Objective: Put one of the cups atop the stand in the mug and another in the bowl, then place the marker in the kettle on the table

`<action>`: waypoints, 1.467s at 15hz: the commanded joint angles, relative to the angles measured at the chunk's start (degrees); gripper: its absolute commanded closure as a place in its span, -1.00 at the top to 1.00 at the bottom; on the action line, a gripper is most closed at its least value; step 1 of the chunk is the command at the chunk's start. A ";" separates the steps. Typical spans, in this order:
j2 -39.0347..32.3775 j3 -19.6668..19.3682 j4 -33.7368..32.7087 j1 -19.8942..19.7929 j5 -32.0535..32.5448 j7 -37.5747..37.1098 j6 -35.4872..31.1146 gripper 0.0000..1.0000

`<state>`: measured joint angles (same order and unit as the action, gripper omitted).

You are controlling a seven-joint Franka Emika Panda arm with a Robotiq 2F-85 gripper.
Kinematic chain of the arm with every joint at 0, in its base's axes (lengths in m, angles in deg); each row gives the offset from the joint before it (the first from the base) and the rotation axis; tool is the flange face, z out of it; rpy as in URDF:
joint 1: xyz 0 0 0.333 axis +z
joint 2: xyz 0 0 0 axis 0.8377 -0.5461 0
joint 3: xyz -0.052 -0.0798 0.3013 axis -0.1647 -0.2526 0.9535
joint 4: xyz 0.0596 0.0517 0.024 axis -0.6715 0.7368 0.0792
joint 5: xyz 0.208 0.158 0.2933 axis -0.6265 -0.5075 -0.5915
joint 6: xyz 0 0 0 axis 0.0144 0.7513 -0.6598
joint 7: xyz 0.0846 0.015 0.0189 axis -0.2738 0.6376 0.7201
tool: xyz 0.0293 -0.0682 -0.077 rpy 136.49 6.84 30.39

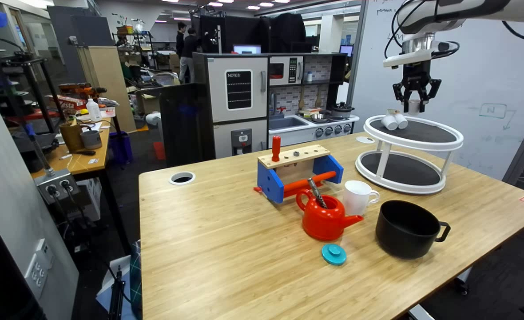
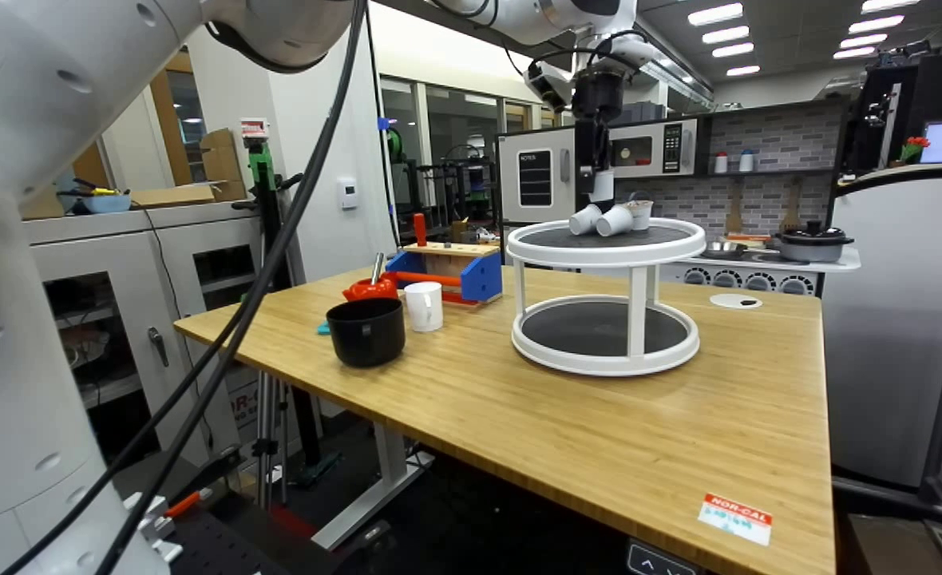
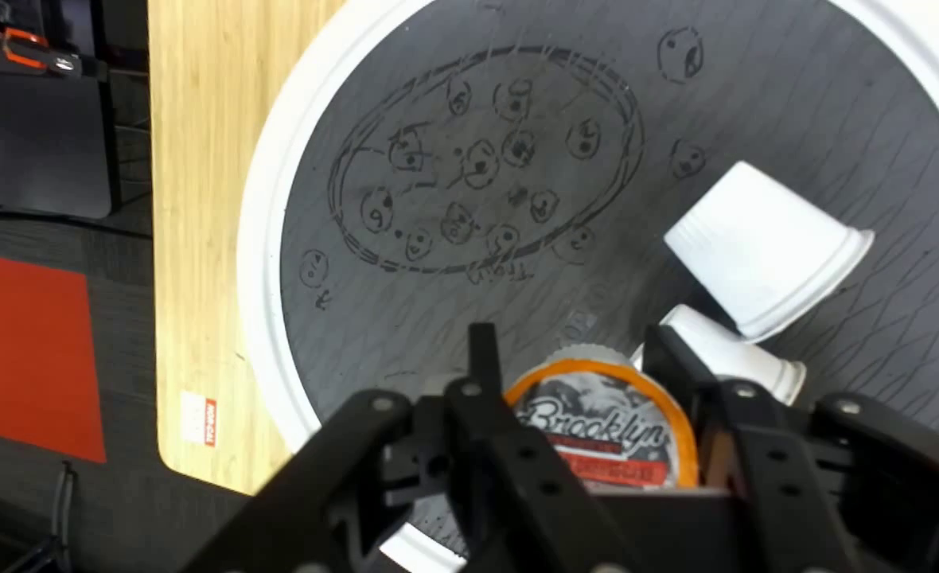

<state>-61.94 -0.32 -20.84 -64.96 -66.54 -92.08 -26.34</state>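
Observation:
My gripper [image 1: 414, 106] hangs over the two-tier stand [image 1: 455, 143], its jaws around a small white cup [image 3: 597, 422] with an orange-rimmed lid facing the camera. Below it, on the dark top, lie more white cups [image 2: 615, 221]; the wrist view has two cups [image 3: 768, 247] to the right of the fingers. On the table are the white mug [image 1: 354, 199], the black bowl [image 1: 399, 235] and the red kettle [image 1: 319, 224]. A slim dark pen [image 1: 316, 192], apparently the marker, stands tilted in the kettle. The bowl's visible inside holds nothing; the mug's inside is hidden.
A blue toy rack [image 1: 271, 182] with a red peg and wooden top stands behind the kettle. A teal lid [image 1: 334, 254] lies in front of the kettle. A toy kitchen [image 1: 240, 89] and a whiteboard [image 1: 475, 66] are beyond the table.

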 commanded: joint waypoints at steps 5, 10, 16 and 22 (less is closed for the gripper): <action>9.18 0.61 13.31 6.23 4.04 8.83 -8.17 -0.53; 18.90 0.68 25.29 10.17 5.66 12.06 -12.85 -0.53; 30.84 3.83 42.22 8.67 4.79 16.09 -15.42 -0.53; 39.57 7.68 54.24 8.34 2.41 18.08 -15.68 -0.53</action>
<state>-26.65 5.32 27.46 -55.06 -62.29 -75.44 -38.99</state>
